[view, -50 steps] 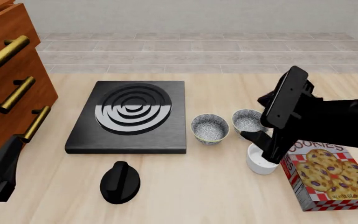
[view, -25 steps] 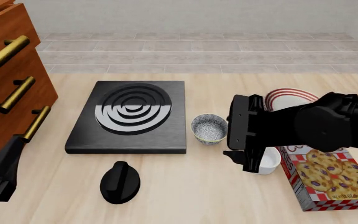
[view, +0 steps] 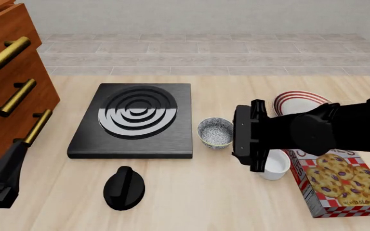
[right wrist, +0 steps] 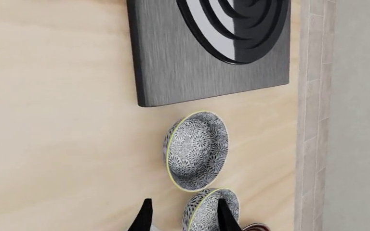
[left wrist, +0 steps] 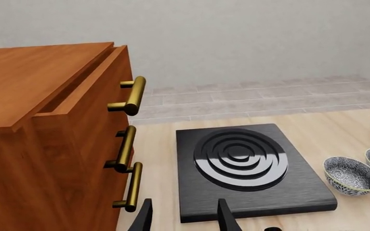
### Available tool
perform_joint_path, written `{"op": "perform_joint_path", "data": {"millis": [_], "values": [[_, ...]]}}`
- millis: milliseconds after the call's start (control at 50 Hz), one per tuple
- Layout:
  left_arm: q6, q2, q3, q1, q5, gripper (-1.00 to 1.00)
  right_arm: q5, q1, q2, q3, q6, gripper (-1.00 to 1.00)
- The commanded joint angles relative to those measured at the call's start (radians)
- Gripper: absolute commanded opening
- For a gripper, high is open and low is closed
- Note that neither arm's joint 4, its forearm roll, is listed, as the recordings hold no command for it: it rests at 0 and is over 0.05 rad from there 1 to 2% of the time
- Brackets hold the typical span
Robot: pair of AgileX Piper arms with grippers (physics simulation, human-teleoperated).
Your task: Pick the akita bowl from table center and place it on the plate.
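Observation:
The akita bowl stands upright on the table just right of the black stove block, speckled inside; it also shows in the right wrist view and the left wrist view. A near-identical bowl sits beside it, hidden by my right arm in the front view. The red-ringed plate lies behind that arm. My right gripper hangs low just right of the akita bowl, open and holding nothing. My left gripper is open at the table's near left.
A black stove block fills the centre left, with a black knob in front of it. A wooden drawer cabinet stands at the left. A plain white bowl and a cookie box sit at the near right.
My right arm has swung down and to the left, uncovering the plate and now hiding the second patterned bowl. The left arm and all objects have stayed put.

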Motion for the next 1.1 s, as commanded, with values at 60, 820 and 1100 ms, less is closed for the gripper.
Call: {"op": "perform_joint_path", "data": {"millis": [60, 820, 1100], "values": [[0.000, 0.001, 0.000, -0.009, 0.002, 1.00, -0.061, 0.010, 0.060, -0.022, -0.019, 1.00], [-0.013, 0.014, 0.000, -0.027, -0.005, 1.00, -0.179, 0.010, 0.275, -0.099, -0.027, 1.00], [-0.012, 0.024, 0.000, -0.028, -0.011, 1.00, -0.150, 0.036, 0.302, -0.111, 0.026, 1.00]]}}
